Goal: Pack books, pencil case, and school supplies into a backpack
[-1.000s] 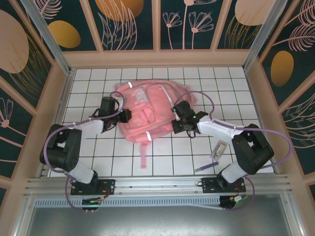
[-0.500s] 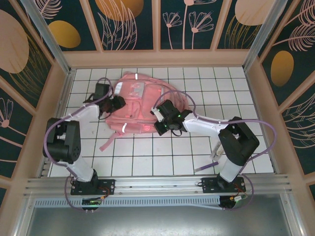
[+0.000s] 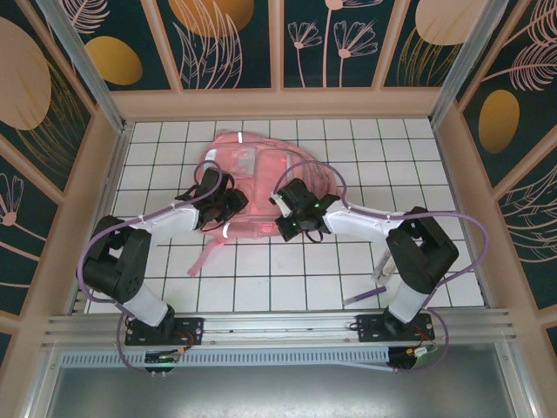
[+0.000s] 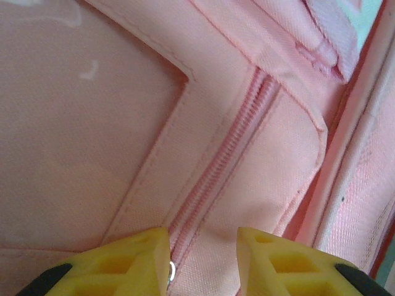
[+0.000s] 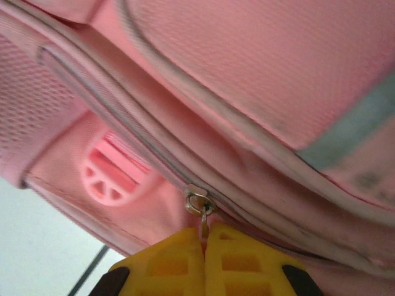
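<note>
The pink backpack lies flat in the middle of the far half of the table. My left gripper rests on its left front, open; in the left wrist view its yellow fingers straddle a closed pink zipper seam on the backpack, with a small metal ring beside the left finger. My right gripper is at the bag's right edge. It is shut on the metal zipper pull of the backpack. The pencil case peeks out beside the right arm. A purple pen lies near it.
Wooden walls close in the tiled table on three sides. A loose pink strap trails from the bag toward the near left. The right arm's elbow stands over the pencil case area.
The backpack has slid toward the far left. My left gripper has opened and moved right onto the bag's front. My right gripper stays shut on the zipper pull.
</note>
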You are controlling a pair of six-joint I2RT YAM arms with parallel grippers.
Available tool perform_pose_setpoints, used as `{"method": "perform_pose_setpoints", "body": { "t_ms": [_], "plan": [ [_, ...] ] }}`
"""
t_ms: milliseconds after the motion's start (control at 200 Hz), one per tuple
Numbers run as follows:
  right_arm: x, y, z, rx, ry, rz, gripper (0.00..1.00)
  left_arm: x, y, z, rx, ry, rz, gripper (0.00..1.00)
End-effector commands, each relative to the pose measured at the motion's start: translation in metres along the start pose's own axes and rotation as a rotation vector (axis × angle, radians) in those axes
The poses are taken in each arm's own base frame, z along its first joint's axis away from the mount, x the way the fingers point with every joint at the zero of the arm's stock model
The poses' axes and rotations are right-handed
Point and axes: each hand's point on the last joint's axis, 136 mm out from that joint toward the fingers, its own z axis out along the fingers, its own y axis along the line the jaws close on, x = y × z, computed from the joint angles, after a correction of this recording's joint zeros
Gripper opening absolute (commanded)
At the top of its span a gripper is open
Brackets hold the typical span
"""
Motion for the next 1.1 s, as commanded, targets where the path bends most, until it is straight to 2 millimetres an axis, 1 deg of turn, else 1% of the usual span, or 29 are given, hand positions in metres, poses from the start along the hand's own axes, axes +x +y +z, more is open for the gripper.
{"method": "perform_pose_setpoints", "body": {
  "t_ms": [0,90,130,185,250,285,305,355,395,410,455,505,545,595,611,621,656,696,731,786,826,896,931,1006,1096],
  "plan": [
    [0.026,-0.070,-0.013,0.244,0.063,0.148,0.00,0.008,0.123,0.004,-0.377,0.000,-0.068,0.35],
    [0.036,-0.113,-0.019,0.360,0.081,0.237,0.00,-0.002,0.135,-0.004,-0.404,-0.018,-0.036,0.35],
    [0.036,-0.125,-0.020,0.389,0.075,0.252,0.00,-0.007,0.139,-0.006,-0.417,-0.024,-0.010,0.34],
    [0.031,-0.134,-0.021,0.401,0.057,0.251,0.00,-0.014,0.143,-0.006,-0.424,-0.024,0.012,0.33],
    [0.022,-0.128,-0.018,0.356,0.042,0.220,0.00,-0.025,0.144,-0.002,-0.407,-0.012,0.040,0.33],
    [0.018,-0.119,-0.016,0.310,0.042,0.206,0.00,-0.035,0.142,0.000,-0.395,-0.006,0.061,0.32],
    [0.015,-0.111,-0.015,0.269,0.041,0.193,0.00,-0.037,0.146,0.006,-0.408,0.016,0.075,0.33],
    [0.009,-0.086,-0.013,0.176,0.032,0.146,0.00,-0.052,0.141,0.015,-0.411,0.039,0.133,0.33],
    [0.004,-0.061,-0.013,0.099,0.019,0.085,0.00,-0.061,0.140,0.022,-0.426,0.060,0.179,0.34],
    [0.002,-0.052,-0.013,0.069,0.015,0.062,0.00,-0.070,0.134,0.025,-0.421,0.054,0.195,0.34],
    [-0.003,-0.021,-0.016,-0.007,0.000,-0.013,0.00,-0.087,0.127,0.032,-0.425,0.055,0.223,0.34],
    [-0.009,0.005,-0.019,-0.076,-0.018,-0.060,0.00,-0.105,0.116,0.041,-0.401,0.050,0.246,0.35],
    [-0.015,0.023,-0.020,-0.130,-0.029,-0.082,0.00,-0.123,0.105,0.048,-0.373,0.031,0.257,0.35],
    [-0.025,0.041,-0.020,-0.173,-0.049,-0.105,0.00,-0.147,0.088,0.056,-0.325,0.012,0.274,0.37],
    [-0.028,0.045,-0.019,-0.179,-0.055,-0.112,0.00,-0.151,0.084,0.059,-0.316,0.018,0.280,0.37],
    [-0.030,0.048,-0.019,-0.183,-0.059,-0.119,0.00,-0.156,0.078,0.059,-0.305,0.016,0.284,0.37],
    [-0.036,0.055,-0.016,-0.185,-0.065,-0.135,0.00,-0.170,0.064,0.061,-0.298,0.022,0.293,0.37],
    [-0.041,0.061,-0.010,-0.184,-0.063,-0.155,0.00,-0.180,0.050,0.059,-0.283,0.030,0.293,0.37],
    [-0.045,0.063,-0.005,-0.178,-0.060,-0.168,0.00,-0.183,0.038,0.056,-0.250,0.036,0.289,0.37],
    [-0.049,0.065,0.002,-0.170,-0.050,-0.183,0.00,-0.182,0.029,0.043,-0.220,0.028,0.261,0.38],
    [-0.053,0.068,0.004,-0.169,-0.054,-0.194,0.00,-0.174,0.029,0.033,-0.213,0.031,0.229,0.38],
    [-0.055,0.071,0.007,-0.179,-0.059,-0.205,0.00,-0.148,0.037,0.017,-0.203,0.061,0.169,0.38],
    [-0.056,0.073,0.007,-0.183,-0.064,-0.208,0.00,-0.128,0.047,0.013,-0.210,0.082,0.135,0.38],
    [-0.054,0.075,0.008,-0.193,-0.061,-0.209,0.00,-0.089,0.053,0.004,-0.195,0.107,0.101,0.39],
    [-0.048,0.076,0.010,-0.195,-0.045,-0.217,0.00,-0.053,0.047,0.001,-0.177,0.125,0.101,0.39]
  ]
}}
